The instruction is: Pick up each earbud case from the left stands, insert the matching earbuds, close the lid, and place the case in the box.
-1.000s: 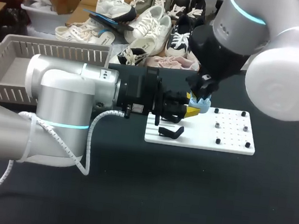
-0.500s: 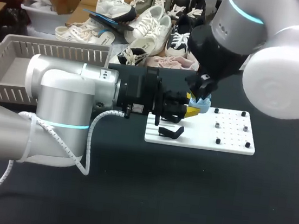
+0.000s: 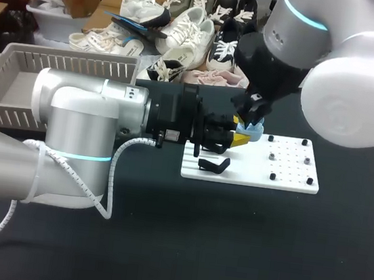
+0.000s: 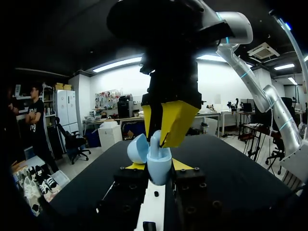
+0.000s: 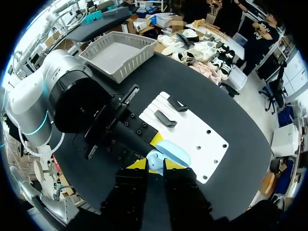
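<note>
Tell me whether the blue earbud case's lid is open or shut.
Open: the earbud case has its lid tipped back off the body, seen in both wrist views, while the left gripper holds the case.

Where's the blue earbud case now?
Head view, centre-right: earbud case held in the left pincer over the left end of the white board, right pincer just above it.

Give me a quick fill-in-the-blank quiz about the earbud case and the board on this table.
The left gripper has its fingers on either side of an earbud case coloured light ____. The case's lid stands ____. The black stands rest on a ____ board. Missing words: blue; open; white.
</note>
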`<state>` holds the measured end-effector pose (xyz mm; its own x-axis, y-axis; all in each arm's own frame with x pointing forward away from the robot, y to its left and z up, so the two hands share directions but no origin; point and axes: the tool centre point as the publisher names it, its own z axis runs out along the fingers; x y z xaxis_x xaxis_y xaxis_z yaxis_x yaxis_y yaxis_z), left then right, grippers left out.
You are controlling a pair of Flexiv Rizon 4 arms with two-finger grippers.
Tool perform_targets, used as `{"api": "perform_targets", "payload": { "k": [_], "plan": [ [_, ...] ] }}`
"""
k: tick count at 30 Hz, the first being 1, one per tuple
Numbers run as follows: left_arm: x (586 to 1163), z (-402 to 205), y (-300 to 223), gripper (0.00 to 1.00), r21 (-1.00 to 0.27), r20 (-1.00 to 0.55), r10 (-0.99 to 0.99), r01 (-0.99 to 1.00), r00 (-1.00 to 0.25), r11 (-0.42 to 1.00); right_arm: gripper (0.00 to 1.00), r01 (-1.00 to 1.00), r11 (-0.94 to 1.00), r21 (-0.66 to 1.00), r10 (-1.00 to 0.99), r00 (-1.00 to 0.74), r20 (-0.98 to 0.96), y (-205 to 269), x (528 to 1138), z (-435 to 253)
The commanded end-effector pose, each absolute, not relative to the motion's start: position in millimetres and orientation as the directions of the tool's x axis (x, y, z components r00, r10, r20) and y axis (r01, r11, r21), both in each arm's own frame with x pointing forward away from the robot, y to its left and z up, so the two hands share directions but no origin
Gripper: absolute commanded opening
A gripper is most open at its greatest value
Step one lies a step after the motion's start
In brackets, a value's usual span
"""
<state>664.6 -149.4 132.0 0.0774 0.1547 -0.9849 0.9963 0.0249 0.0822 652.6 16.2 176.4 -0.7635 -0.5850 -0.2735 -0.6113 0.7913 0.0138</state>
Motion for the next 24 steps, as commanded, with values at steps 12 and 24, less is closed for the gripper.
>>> {"api": "perform_targets", "payload": {
  "k": [12, 24],
  "plan": [
    [663.0, 131.3, -150.0, 0.0, 0.085, -0.985, 0.153, 0.996, 0.079, 0.031, 0.0, -0.606, 0.795, 0.008, -0.581, -0.767, -0.273, 14.5, 654.7, 179.1],
    [663.0, 131.3, -150.0, 0.0, 0.085, -0.985, 0.153, 0.996, 0.079, 0.031, 0.0, -0.604, 0.797, 0.006, -0.579, -0.767, -0.278, 13.3, 655.4, 181.1]
  ]
}}
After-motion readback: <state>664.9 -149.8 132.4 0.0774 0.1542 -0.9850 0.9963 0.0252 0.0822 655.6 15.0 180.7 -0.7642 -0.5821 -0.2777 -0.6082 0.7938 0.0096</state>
